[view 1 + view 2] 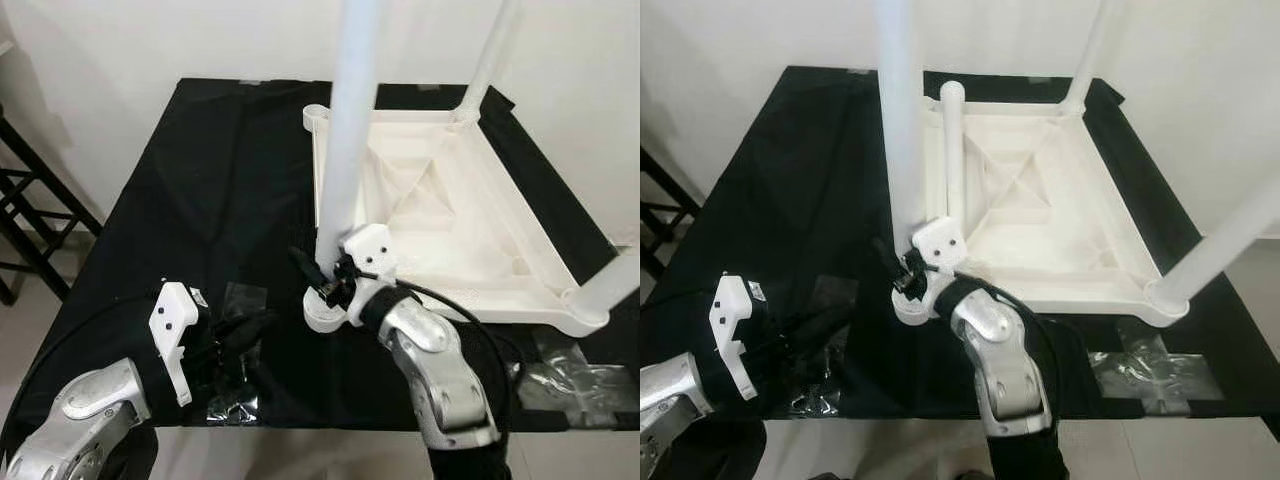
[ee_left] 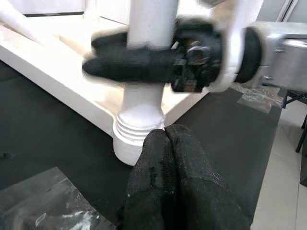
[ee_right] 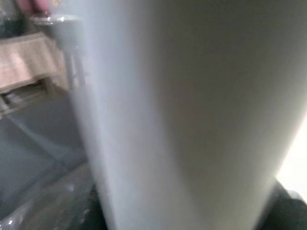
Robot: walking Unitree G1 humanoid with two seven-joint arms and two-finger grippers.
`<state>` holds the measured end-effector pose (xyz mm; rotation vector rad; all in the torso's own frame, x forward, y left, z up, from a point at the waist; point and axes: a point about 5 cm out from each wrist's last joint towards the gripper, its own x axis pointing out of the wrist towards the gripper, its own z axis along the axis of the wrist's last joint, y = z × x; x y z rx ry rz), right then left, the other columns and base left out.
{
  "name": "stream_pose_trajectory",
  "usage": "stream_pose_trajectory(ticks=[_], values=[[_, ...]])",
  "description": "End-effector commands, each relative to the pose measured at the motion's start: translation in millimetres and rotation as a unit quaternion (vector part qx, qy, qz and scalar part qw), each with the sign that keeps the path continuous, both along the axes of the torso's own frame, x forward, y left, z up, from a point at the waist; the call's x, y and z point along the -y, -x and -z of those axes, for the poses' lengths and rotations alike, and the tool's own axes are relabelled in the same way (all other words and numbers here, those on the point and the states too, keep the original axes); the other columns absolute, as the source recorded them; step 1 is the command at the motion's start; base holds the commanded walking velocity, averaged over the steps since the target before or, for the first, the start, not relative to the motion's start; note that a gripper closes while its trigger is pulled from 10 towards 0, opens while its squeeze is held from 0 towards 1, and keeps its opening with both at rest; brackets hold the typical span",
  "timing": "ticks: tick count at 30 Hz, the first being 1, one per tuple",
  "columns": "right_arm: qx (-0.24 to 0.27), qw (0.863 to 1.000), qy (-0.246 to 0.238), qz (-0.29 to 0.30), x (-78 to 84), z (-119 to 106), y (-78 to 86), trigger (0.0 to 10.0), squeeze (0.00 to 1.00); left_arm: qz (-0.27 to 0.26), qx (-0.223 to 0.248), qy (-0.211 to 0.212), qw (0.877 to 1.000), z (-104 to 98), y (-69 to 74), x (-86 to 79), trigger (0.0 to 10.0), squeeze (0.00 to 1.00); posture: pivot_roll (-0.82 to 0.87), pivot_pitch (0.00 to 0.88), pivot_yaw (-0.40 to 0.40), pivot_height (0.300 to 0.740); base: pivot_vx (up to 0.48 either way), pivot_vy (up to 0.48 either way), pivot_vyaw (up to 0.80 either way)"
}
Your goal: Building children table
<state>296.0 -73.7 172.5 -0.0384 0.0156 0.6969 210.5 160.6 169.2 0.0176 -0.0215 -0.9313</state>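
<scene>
Children's table top [image 1: 470, 230], white plastic, lying upside down on the black-covered table [image 1: 200, 200], right of the middle of the frame. Three legs standing up from its corners: one big one [image 1: 345, 130] at the near left corner, one [image 1: 490, 60] at the far right, one [image 1: 615, 285] at the near right edge of the frame. Far left corner socket [image 1: 316, 116] looks bare in the left eye view, though a loose white leg lies close by it in the right eye view. Looks like that is the fourth leg.

Right gripper [image 1: 322, 275] pinching the near left leg low down, just above the threaded socket [image 2: 139, 141]. Probably twisting or pushing it in.

Left gripper [image 2: 165, 158] pressed together, holding nothing, hovering near that same corner at the lower left of the frame. Clear plastic bags [image 1: 235, 400] lying beside it on the cloth.

Mostly done, by the look of it. Left to do: tighten this leg, sort the last corner, flip it upright.
</scene>
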Motion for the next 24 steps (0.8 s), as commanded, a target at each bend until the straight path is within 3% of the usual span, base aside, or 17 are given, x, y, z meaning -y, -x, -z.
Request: stream_pose_trajectory(ticks=[1,5,6,7,8,9,10,11,12,18,19,24], values=[[-0.034,0.998,-0.025,-0.050,-1.5,2,-3.2,10.0,1.00,-0.001,-0.009,-0.004,1.000,4,0.7,-0.9,10.0,0.00,0.09,0.143,-0.044,0.740,0.000,0.000,0.00],[-0.031,0.996,-0.029,-0.074,-4.4,-2,-1.6,10.0,1.00,0.000,-0.010,-0.004,1.000,4,0.5,-0.7,10.0,0.00,0.09,0.143,-0.044,0.740,0.000,0.000,0.00],[-0.019,0.993,-0.033,-0.111,-5.0,-9,-2.1,10.0,1.00,0.001,-0.010,-0.004,1.000,4,0.3,-0.3,10.0,0.00,0.09,0.141,-0.044,0.740,0.000,0.000,0.00],[-0.003,0.977,0.000,-0.214,-3.1,-13,-0.7,10.0,0.71,0.001,-0.010,-0.003,1.000,4,0.0,0.3,10.0,0.00,0.09,0.138,-0.045,0.740,0.000,0.000,0.00],[-0.003,0.977,0.000,-0.214,-3.1,-13,-0.7,10.0,0.71,0.001,-0.010,-0.003,1.000,4,0.0,0.3,10.0,0.00,0.09,0.138,-0.045,0.740,0.000,0.000,0.00],[0.015,0.951,0.038,-0.306,1.6,-17,1.7,10.0,0.00,0.002,-0.010,-0.003,1.000,4,-0.2,0.7,10.0,0.00,0.10,0.133,-0.043,0.740,0.000,0.000,0.00],[0.006,0.928,0.060,-0.367,8.2,-19,-0.8,10.0,0.00,0.002,-0.010,-0.002,1.000,5,-0.4,1.2,10.0,0.00,0.10,0.134,-0.045,0.740,0.000,0.000,0.00],[0.006,0.928,0.060,-0.367,8.2,-19,-0.8,10.0,0.00,0.002,-0.010,-0.002,1.000,5,-0.4,1.2,10.0,0.00,0.10,0.134,-0.045,0.740,0.000,0.000,0.00],[-0.012,0.906,0.061,-0.419,14.2,-27,-11.7,10.0,0.00,0.001,-0.010,-0.002,1.000,5,-0.5,1.6,10.0,0.00,0.10,0.134,-0.045,0.740,0.000,0.000,0.00],[-0.044,0.902,0.075,-0.422,12.7,-27,-36.5,10.0,0.00,0.001,-0.011,-0.002,1.000,6,-0.2,1.8,10.0,0.00,0.11,0.127,-0.041,0.740,0.000,0.000,0.00],[-0.058,0.900,0.057,-0.428,10.9,-29,-41.4,0.0,0.00,0.001,-0.012,-0.002,1.000,6,0.0,1.8,10.0,0.00,0.11,0.127,-0.041,0.740,0.000,0.000,0.00],[-0.058,0.902,0.051,-0.424,10.9,-30,-45.5,0.0,0.00,0.002,-0.012,-0.002,1.000,6,0.2,2.1,10.0,0.00,0.11,0.127,-0.042,0.740,0.000,0.000,0.00]])
